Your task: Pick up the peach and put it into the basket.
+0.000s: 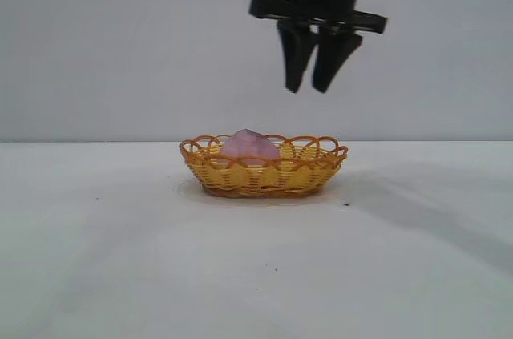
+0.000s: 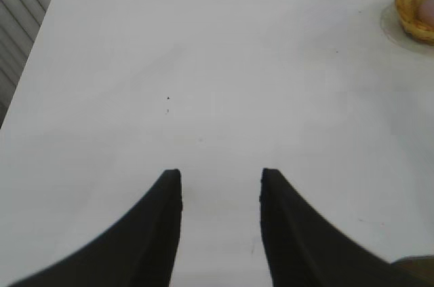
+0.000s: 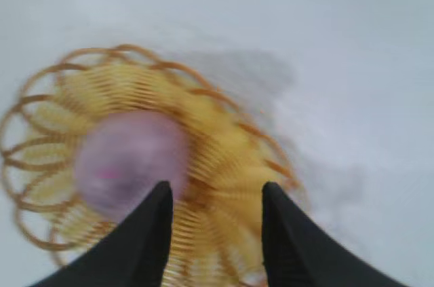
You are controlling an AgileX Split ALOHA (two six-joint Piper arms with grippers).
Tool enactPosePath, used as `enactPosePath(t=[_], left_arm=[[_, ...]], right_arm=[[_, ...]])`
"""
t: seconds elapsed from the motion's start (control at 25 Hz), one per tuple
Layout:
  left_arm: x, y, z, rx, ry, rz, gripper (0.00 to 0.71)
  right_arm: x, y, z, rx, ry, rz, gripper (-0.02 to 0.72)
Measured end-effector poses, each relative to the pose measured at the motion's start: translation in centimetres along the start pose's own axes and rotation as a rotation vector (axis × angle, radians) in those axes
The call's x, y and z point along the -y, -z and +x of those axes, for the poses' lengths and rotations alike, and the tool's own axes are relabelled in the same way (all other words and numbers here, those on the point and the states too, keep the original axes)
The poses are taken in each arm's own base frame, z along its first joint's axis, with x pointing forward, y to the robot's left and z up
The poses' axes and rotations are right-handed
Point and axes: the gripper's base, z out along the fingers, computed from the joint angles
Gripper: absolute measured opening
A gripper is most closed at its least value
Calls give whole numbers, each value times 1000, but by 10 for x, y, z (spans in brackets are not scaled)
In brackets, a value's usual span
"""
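One peach (image 1: pixel 249 146) is lying inside the basket (image 1: pixel 264 176) on the desk (image 1: pixel 256 275). I am seeing my right tool (image 1: pixel 313 86) hanging above it, slightly toward the right side, partly open and holding nothing. My left tool (image 2: pixel 221 175), also partly open, is waiting well apart.

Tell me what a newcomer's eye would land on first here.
The yellow-orange basket mid-table, with the pink peach sitting inside toward its left. Next, the right gripper hanging above the basket's right part, jaws open and empty. The left gripper is parked open over bare table, far from the basket.
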Motion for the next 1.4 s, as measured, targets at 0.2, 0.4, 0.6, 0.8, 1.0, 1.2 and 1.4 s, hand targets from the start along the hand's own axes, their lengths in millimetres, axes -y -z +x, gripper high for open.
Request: enactPosePath(t=[0.2,0.4,0.6,0.8,1.0,1.2,1.4], left_arm=[[0,0,0,0,0,0,235],[0,0,0,0,0,0,235],[0,0,0,0,0,0,235],[0,0,0,0,2,0,235],[0,0,0,0,2,0,235],[0,0,0,0,2,0,235],[0,0,0,0,2,0,235]], right_arm=[[81,12,13,9,-228,-14,246],[121,21,23,41,-362,-45,246],[115,37,35,64,-372,-42,246],[97,71,82,228,-353,74,246],[68,114,135,375,-217,211,246],[43,161,181,488,-190,243,246],[20,184,235,501,-169,246,246]])
